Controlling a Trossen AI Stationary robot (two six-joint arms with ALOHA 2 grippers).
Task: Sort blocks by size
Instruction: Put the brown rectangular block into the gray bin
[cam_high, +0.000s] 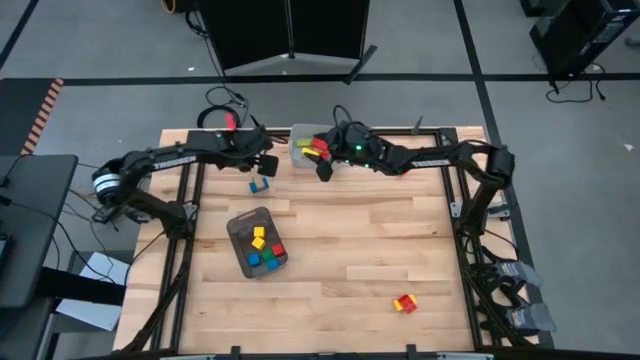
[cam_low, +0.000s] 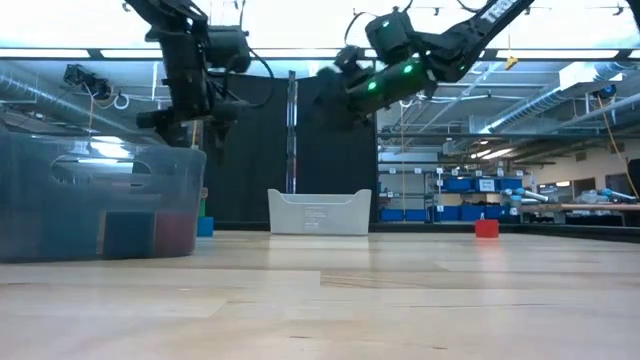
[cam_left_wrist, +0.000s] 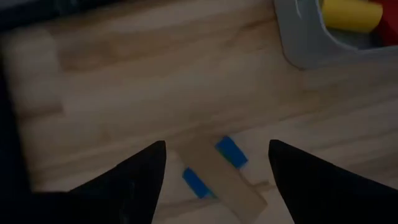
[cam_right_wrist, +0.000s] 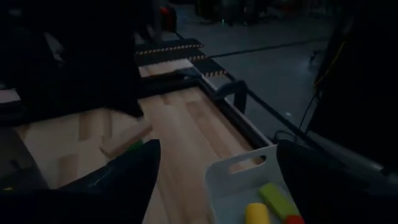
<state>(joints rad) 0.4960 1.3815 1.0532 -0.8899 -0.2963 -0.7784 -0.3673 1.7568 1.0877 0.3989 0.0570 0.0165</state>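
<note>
Sorting looks partly done: several small cubes, yellow, red, blue and green, already sit in the dark grey tray, and longer yellow and red pieces lie in the light bin at the far edge of the bench. Still loose are a blue-ended wooden piece near the bin and a red and yellow pair well apart near the front. The left claw hangs open over the blue-ended piece, while the right claw hovers open and empty beside the bin
</note>
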